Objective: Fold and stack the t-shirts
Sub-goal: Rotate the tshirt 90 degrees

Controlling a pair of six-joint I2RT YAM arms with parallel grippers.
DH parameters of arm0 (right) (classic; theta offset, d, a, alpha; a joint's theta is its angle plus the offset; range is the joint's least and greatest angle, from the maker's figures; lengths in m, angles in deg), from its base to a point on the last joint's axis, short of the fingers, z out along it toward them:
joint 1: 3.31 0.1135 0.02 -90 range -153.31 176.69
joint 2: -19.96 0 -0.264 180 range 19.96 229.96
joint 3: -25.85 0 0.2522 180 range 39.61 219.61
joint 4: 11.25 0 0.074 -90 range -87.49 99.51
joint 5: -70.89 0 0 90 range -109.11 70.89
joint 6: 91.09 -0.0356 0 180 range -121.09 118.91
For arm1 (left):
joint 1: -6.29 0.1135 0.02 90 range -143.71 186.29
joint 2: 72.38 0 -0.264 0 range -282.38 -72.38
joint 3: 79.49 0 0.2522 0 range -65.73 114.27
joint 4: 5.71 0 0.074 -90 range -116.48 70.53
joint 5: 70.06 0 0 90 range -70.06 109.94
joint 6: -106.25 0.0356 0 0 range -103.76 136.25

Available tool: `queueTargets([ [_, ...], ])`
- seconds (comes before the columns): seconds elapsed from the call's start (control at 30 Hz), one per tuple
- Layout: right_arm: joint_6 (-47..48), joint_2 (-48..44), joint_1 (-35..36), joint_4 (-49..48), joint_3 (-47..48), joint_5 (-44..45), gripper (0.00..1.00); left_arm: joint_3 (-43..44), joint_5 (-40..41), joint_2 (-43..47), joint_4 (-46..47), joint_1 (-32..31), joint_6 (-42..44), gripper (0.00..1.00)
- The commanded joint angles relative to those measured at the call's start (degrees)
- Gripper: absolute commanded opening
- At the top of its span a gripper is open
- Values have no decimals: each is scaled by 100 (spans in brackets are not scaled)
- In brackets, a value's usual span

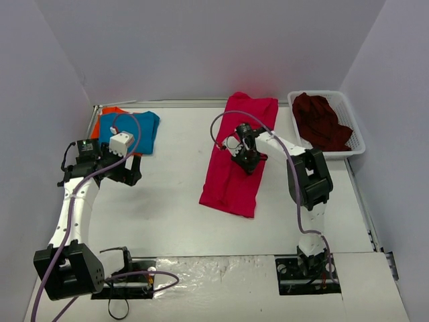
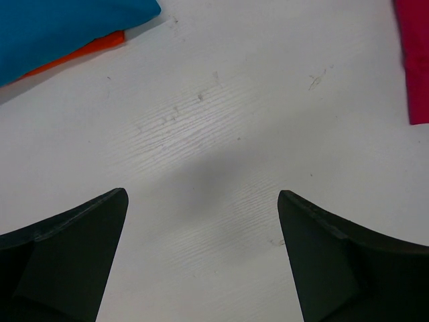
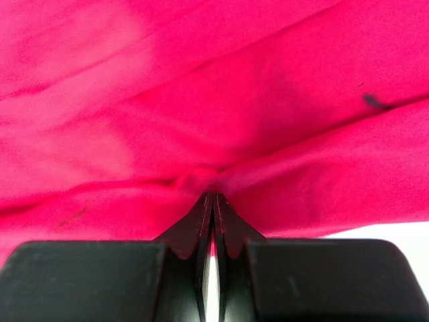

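From above, the crimson-pink t-shirt (image 1: 231, 181) lies lengthwise on the desk (image 1: 167, 201), with the right hand (image 1: 247, 159) on it. Left wrist: the left hand (image 2: 201, 201) gapes wide over the desk. Right wrist: the fingers (image 3: 198, 225) are shut, empty, over the pink cloth.

arms (image 1: 70, 215): white links, black joints | cables (image 1: 301, 228): purple | pincer fingers (image 2: 67, 261): matte black

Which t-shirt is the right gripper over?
The pink t-shirt, mid-table: the right gripper is shut, empty, over it; blue and orange lie left, maroon sits in the basket.
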Motion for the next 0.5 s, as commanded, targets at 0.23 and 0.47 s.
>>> queueTargets([
  [0.23,576,-995,43,1995,1634,-931,0,106,-301,-102,-68,44,23,94],
  [0.47,-301,19,-641,862,2468,142,0,97,-266,-119,-68,44,23,94],
])
